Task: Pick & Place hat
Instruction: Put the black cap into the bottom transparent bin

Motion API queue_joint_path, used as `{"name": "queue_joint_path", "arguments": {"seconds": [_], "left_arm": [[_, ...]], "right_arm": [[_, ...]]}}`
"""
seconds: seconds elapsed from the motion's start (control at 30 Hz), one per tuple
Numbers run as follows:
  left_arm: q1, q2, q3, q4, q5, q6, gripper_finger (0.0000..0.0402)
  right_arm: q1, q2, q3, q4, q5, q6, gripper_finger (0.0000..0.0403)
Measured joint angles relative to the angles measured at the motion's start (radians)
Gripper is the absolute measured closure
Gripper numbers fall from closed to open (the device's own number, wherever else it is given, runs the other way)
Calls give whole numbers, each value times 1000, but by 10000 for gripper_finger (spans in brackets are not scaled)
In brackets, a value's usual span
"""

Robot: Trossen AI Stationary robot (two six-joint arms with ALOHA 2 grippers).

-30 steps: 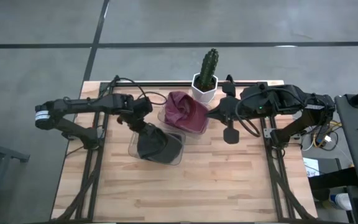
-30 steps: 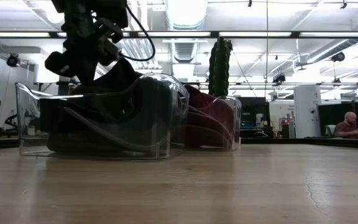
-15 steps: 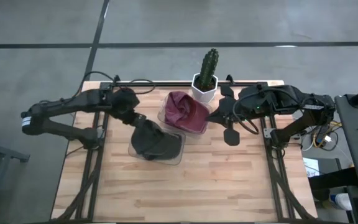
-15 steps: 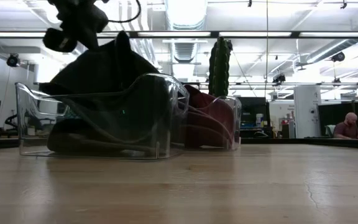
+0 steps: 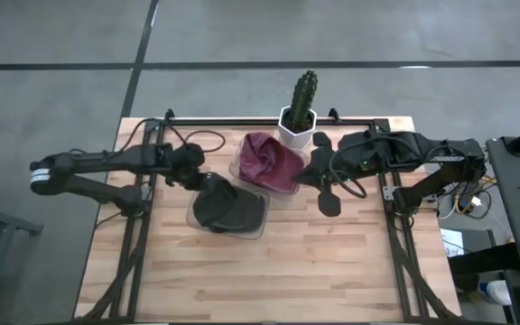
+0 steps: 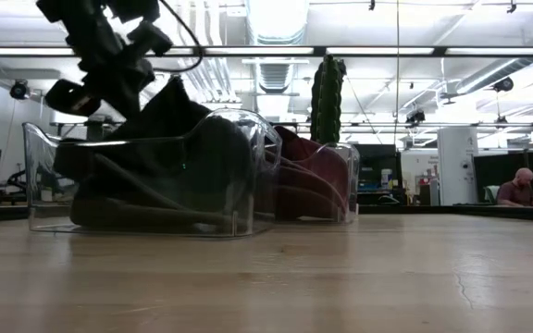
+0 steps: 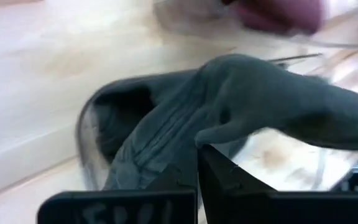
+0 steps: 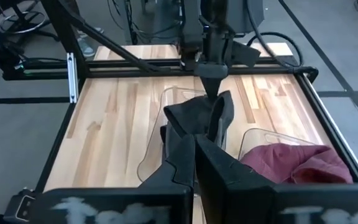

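The fingers of the left gripper [image 5: 199, 175] were clenched on a fold of the dark hat [image 5: 227, 206], pinching the fabric at its raised peak. Below and beyond the fingertips, the rest of the hat hung down into the clear container [image 5: 253, 229], with the brim end resting inside it; in the low view the peak of the hat [image 6: 169, 97] stood above the container rim [image 6: 35, 134] directly under the gripper [image 6: 160, 79]. In the left wrist view the grey fabric [image 7: 241, 93] draped over and past the closed fingers [image 7: 213, 171].

Just beyond the held hat, away from the left fingers, a second clear container [image 5: 238, 170] held a maroon hat [image 5: 273, 162], touching the first container's far side. Behind it stood a potted cactus [image 5: 300, 106] in a white pot.

The right gripper [image 5: 319, 171] waited beside the maroon hat, its fingers pressed together on nothing, aimed across the wooden table [image 5: 332, 262] toward the dark hat.
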Motion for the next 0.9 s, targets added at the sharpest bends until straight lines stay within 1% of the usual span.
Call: {"name": "queue_joint_path", "arguments": {"seconds": [0.17, 0.27, 0.4, 0.57, 0.67, 0.77, 0.9], "left_arm": [[-6, -9, 4, -31, 13, -15, 389], [-6, -21, 27, -22, 12, 23, 373], [-6, -19, 39, -23, 6, 89, 325], [-6, -20, 40, -38, 10, 78, 242], [-6, -34, 55, -62, 10, 104, 207], [-6, -56, 77, -68, -8, 136, 189], [-6, -87, 112, -80, -38, 203, 184]], "right_arm": [[0, 0, -2, 0, -1, 7, 394], [0, 0, -4, 3, 0, 7, 394], [-5, 1, -5, 23, -1, -2, 394], [-16, 3, -9, 26, -1, -4, 394], [-16, 3, -10, 26, -1, -1, 394], [-16, 3, -10, 19, -3, 6, 394], [-16, 3, -17, 15, -4, 18, 394]]}}
